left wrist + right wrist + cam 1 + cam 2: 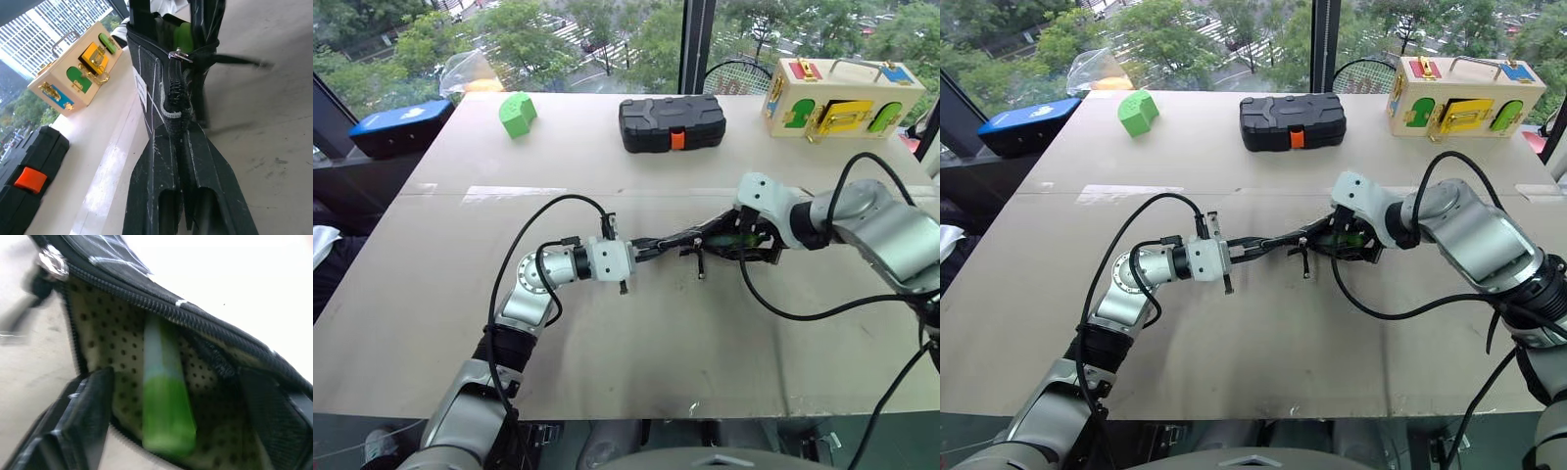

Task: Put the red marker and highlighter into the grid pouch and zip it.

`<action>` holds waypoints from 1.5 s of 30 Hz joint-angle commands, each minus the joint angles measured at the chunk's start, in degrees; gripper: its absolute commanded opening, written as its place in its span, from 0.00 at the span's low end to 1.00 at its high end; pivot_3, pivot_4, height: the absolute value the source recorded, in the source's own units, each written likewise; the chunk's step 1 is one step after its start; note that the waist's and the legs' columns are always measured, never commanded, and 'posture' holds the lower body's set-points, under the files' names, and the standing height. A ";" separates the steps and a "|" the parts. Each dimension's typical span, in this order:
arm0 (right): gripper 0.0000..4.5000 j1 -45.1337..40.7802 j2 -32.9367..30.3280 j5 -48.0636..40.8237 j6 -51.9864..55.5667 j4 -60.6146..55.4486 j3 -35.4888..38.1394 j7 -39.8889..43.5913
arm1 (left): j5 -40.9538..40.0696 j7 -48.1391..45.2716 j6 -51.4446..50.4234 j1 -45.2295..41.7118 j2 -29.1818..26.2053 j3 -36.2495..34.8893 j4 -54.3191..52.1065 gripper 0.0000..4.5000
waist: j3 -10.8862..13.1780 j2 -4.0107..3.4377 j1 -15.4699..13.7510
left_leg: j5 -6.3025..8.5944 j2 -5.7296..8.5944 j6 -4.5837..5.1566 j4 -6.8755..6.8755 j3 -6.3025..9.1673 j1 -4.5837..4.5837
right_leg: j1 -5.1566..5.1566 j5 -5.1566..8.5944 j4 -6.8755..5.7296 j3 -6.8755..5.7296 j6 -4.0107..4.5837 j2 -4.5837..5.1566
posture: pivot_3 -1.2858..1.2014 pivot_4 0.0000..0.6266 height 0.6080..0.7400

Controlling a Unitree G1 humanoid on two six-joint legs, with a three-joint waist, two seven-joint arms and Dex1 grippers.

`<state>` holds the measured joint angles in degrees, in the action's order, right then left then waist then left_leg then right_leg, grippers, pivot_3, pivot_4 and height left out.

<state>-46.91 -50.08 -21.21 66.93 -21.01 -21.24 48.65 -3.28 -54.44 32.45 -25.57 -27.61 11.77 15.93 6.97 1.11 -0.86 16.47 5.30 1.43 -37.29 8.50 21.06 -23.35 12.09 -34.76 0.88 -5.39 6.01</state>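
Observation:
The grid pouch is held up over mid-table, black with white lines, its zipper open. My left gripper is shut on the pouch's near end by the zipper; the fabric is pinched between its fingers. My right gripper is open at the pouch's mouth, one finger on each side of the opening. The light green highlighter lies inside on the dotted lining, touching neither finger. It also shows as a green patch in the left wrist view. The red marker is hidden.
A black hard case with an orange latch stands at the back middle. A green block is back left, and a wooden latch box back right. A blue object sits off the table's left edge.

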 commanded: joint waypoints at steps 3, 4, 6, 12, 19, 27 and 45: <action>0.86 2.86 0.60 -11.62 17.17 -10.92 22.14 0.37 | -1.02 2.43 -2.75 -0.18 -0.10 -1.71 -3.13 0.00 | -0.01 0.01 0.00 | 0.01 0.00 0.01 0.00 -0.01 0.00 | 0.01 0.00 0.00 0.02 0.00 0.00 | 0.52 0.24 1.00; 0.86 4.06 2.79 -13.52 21.40 -13.35 26.60 -0.35 | -1.00 2.58 -3.06 -0.26 -0.04 -1.70 -3.18 0.00 | -0.02 0.02 0.01 | 0.01 0.00 0.01 0.00 -0.01 0.00 | 0.00 0.00 0.00 0.01 0.00 0.00 | 0.52 0.24 1.00; 0.86 7.53 6.83 -17.61 25.12 -16.86 32.70 -3.04 | -0.88 2.78 -3.38 -0.45 0.04 -1.60 -3.14 0.00 | -0.05 0.07 -0.03 | 0.00 -0.02 0.01 0.01 0.01 -0.01 | 0.01 0.00 -0.02 0.01 0.01 -0.01 | 0.52 0.24 1.00; 0.86 22.29 20.20 -25.64 25.57 -25.60 38.05 -16.68 | -1.42 2.14 -3.19 -1.23 0.14 -1.34 -2.25 0.00 | -0.05 0.08 0.03 | 0.01 -0.01 0.02 -0.01 -0.04 -0.03 | 0.02 0.00 -0.08 0.07 0.01 0.03 | 0.52 0.24 1.00; 0.86 23.97 39.87 -24.67 25.57 -22.49 34.82 -34.36 | -1.64 1.26 -2.70 -1.40 0.11 -1.17 -2.14 0.00 | -0.04 0.02 0.30 | 0.00 -0.01 0.01 0.00 -0.11 -0.22 | 0.01 -0.01 -0.25 0.19 0.02 -0.04 | 0.52 0.24 1.00; 0.86 19.15 48.51 -21.02 25.57 -17.47 35.71 -43.40 | -1.64 1.18 -2.64 -0.60 -0.22 -1.45 -2.88 0.00 | -0.04 0.01 0.30 | -0.01 0.02 0.00 0.02 -0.10 -0.21 | -0.01 -0.01 -0.24 0.17 0.02 -0.05 | 0.52 0.24 1.00; 0.01 19.00 51.84 -22.42 25.57 -18.00 38.24 -46.62 | -1.61 1.15 -3.08 0.28 -0.75 -1.39 -3.61 0.00 | -0.05 -0.01 1.66 | -0.01 0.01 0.00 0.07 -0.09 -0.22 | -0.03 -0.01 -0.28 0.17 0.01 -0.07 | 0.52 0.24 1.00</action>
<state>-26.82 1.65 -42.21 92.12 -37.08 16.17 2.08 -3.99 -53.50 29.08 -24.76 -27.91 11.30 14.71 6.93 1.10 0.80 16.46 5.31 1.43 -37.22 8.42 20.84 -23.38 12.08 -35.04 1.05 -5.38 5.94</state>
